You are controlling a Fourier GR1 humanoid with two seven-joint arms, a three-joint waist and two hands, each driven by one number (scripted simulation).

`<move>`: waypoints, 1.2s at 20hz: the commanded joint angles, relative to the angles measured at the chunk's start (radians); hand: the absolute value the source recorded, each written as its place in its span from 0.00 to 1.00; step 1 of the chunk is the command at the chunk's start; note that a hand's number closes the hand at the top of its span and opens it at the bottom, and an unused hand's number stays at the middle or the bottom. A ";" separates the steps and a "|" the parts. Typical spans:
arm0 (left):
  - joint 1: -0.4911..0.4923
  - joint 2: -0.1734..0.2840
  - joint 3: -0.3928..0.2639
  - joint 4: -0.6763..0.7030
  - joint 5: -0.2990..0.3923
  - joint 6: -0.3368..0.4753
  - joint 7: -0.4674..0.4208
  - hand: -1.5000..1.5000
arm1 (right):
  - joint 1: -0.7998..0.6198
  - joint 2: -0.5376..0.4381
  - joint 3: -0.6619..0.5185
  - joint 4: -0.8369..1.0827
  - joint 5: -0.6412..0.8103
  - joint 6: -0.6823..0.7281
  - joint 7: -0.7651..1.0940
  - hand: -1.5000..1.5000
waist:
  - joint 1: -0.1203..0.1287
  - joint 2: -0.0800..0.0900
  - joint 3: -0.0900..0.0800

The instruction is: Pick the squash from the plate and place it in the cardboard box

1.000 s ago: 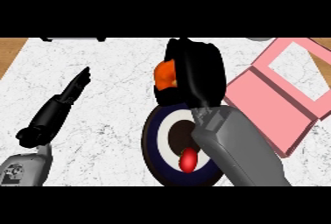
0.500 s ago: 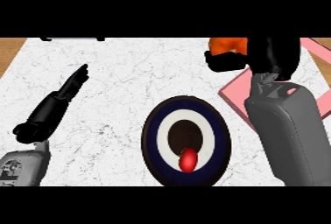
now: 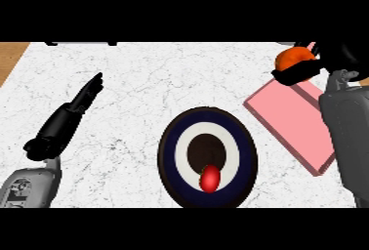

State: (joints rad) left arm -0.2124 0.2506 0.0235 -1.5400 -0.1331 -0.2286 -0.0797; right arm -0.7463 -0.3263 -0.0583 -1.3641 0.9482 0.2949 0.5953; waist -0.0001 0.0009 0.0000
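Observation:
My right hand [image 3: 328, 61] is at the upper right, its fingers curled round an orange squash [image 3: 292, 57] that shows at the hand's left side. It hangs above the far end of the pink box [image 3: 288, 110], which lies open and flat-looking at the right. The dark blue plate [image 3: 207, 156] with white ring and dark centre sits in the middle front. A small red object [image 3: 209, 179] lies on the plate's near part. My left hand [image 3: 72, 110] rests at the left with straight fingers pointing away, holding nothing.
The white marble counter [image 3: 158, 83] spreads between the hands. A strip of wooden surface [image 3: 10, 58] shows at the far left corner. My right forearm [image 3: 346, 136] covers the box's right side.
My right hand has carried the squash from above the plate rightwards and away, now over the pink box. The plate is fully uncovered. The left hand stayed still.

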 commanded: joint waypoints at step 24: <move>0.012 -0.007 0.014 -0.031 -0.010 -0.009 0.017 0.50 | 0.006 0.029 -0.581 0.164 -0.627 -0.037 -0.395 0.00 | -0.010 -0.005 0.004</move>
State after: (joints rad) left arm -0.1980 0.2391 0.0351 -1.5622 -0.1438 -0.2350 -0.0671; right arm -0.7043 -0.3490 -0.4703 -1.2183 0.4657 0.3410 0.1858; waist -0.0089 -0.0036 0.0030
